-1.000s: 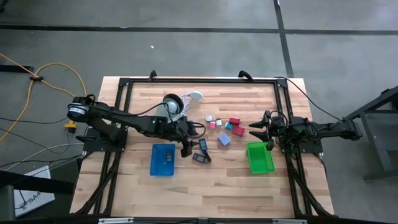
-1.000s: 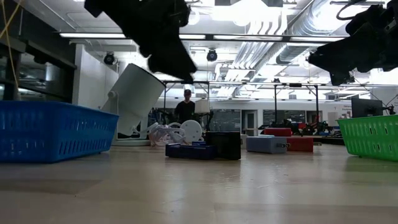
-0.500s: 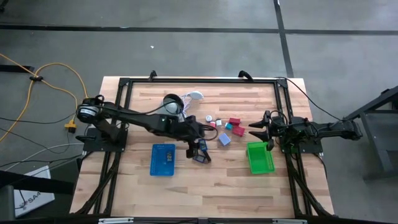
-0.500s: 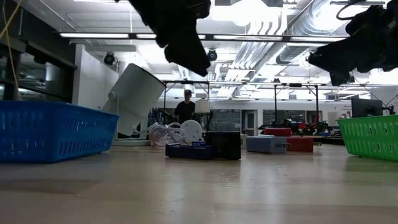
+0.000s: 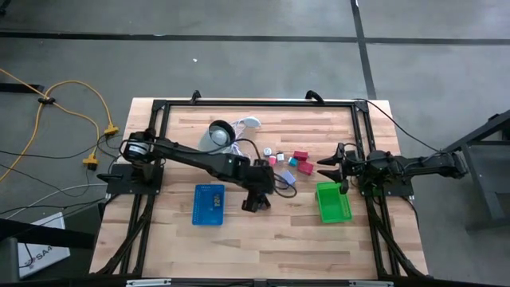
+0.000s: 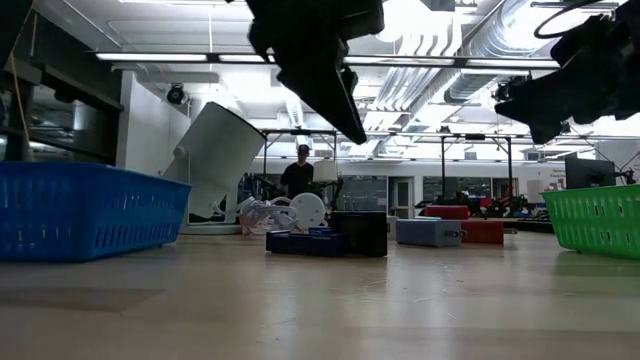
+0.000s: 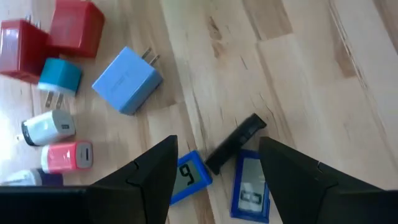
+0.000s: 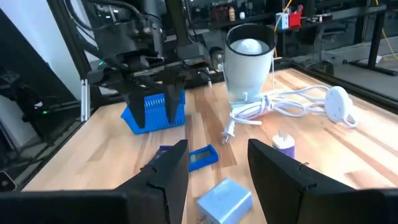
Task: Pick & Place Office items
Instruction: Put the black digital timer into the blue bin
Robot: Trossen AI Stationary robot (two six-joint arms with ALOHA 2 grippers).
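Observation:
My left gripper (image 7: 217, 167) is open and hovers above the table, touching nothing. Below its fingers lie the dark clip-like piece (image 7: 236, 143) and two flat blue pieces (image 7: 189, 177). Farther off lie a pale-blue block (image 7: 127, 81), two red blocks (image 7: 74, 25), a teal one (image 7: 59, 78), a white one (image 7: 46, 127) and a pink one (image 7: 65, 155). In the high view this gripper (image 5: 253, 203) hides the clip. My right gripper (image 5: 325, 167) waits open by the green tray (image 5: 333, 202).
A blue tray (image 5: 209, 204) sits left of my left gripper and the green tray (image 6: 595, 220) lies right of the items. The grey-white round object (image 5: 219, 134) with its white cord (image 8: 273, 102) stands toward the far edge. A person (image 6: 297, 175) stands in the room behind.
My left arm has reached toward the table's right, carrying its open gripper from beside the blue tray to above the dark clip-like piece and the blue pieces. The items have stayed where they lay.

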